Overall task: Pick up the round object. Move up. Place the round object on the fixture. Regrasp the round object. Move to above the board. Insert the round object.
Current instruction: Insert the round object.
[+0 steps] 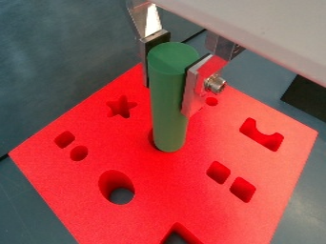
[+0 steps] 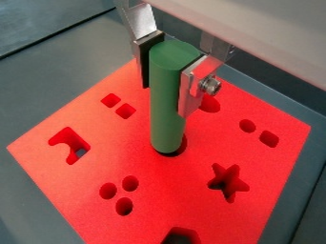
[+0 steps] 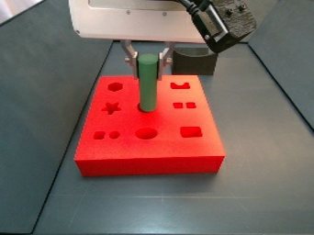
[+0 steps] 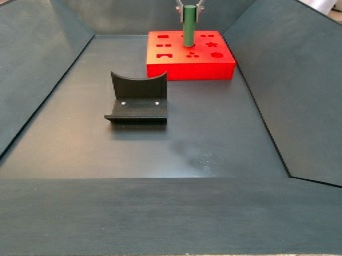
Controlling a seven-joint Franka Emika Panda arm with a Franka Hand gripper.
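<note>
The round object, a green peg (image 1: 173, 105) (image 2: 169, 105), is held upright with its lower end just over a round hole near the middle of the red board (image 1: 76, 114) (image 2: 166, 191). My gripper (image 1: 173, 69) (image 2: 173, 69) is shut on the peg's upper part, a silver finger on each side. In both side views the peg (image 3: 147, 84) (image 4: 190, 30) hangs from the gripper just over the board. The fixture (image 4: 136, 98) (image 3: 194, 62) sits on the floor apart from the board, with nothing on it.
The board carries a star cutout (image 1: 121, 106), small squares (image 1: 230, 181), ovals and a larger round hole (image 3: 146, 133). Sloping grey walls (image 4: 54, 90) enclose the dark floor (image 4: 174, 150).
</note>
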